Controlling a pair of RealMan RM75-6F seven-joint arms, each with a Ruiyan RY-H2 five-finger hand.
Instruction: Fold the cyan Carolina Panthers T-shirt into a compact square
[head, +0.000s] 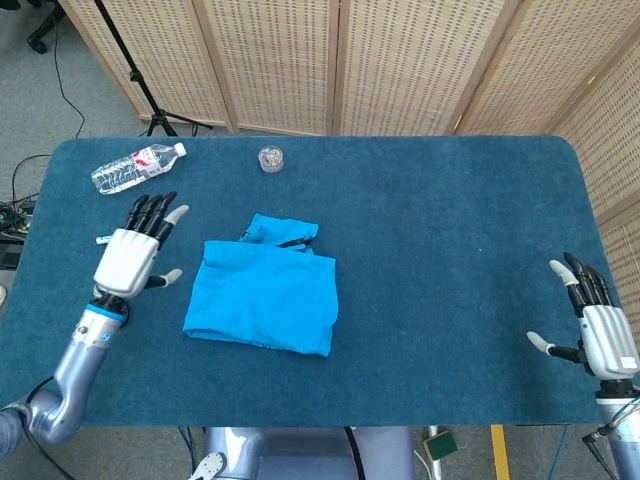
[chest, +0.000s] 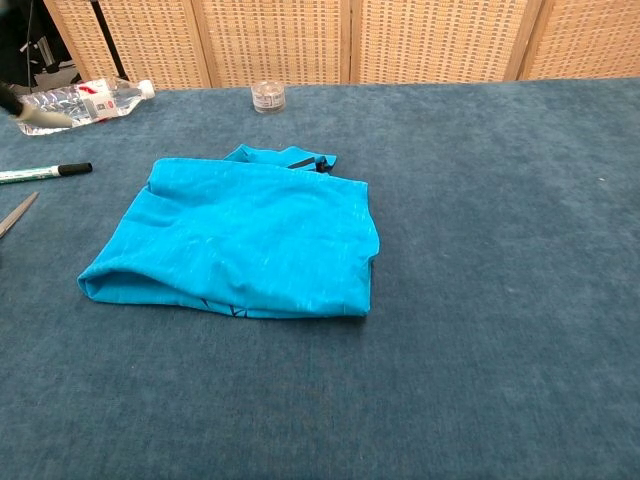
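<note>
The cyan T-shirt (head: 265, 290) lies folded into a rough square on the blue table, with a collar flap sticking out at its far edge; the chest view shows the same T-shirt (chest: 240, 235) left of centre. My left hand (head: 135, 252) hovers to the left of the shirt, fingers spread, holding nothing and apart from the cloth. Only a fingertip of it shows at the chest view's far left edge. My right hand (head: 598, 330) stays near the table's front right corner, fingers spread and empty.
A water bottle (head: 136, 167) lies at the back left, and a small glass jar (head: 270, 158) stands behind the shirt. A marker pen (chest: 45, 172) and scissors (chest: 17, 215) lie left of the shirt, under my left hand in the head view. Folding screens stand behind the table.
</note>
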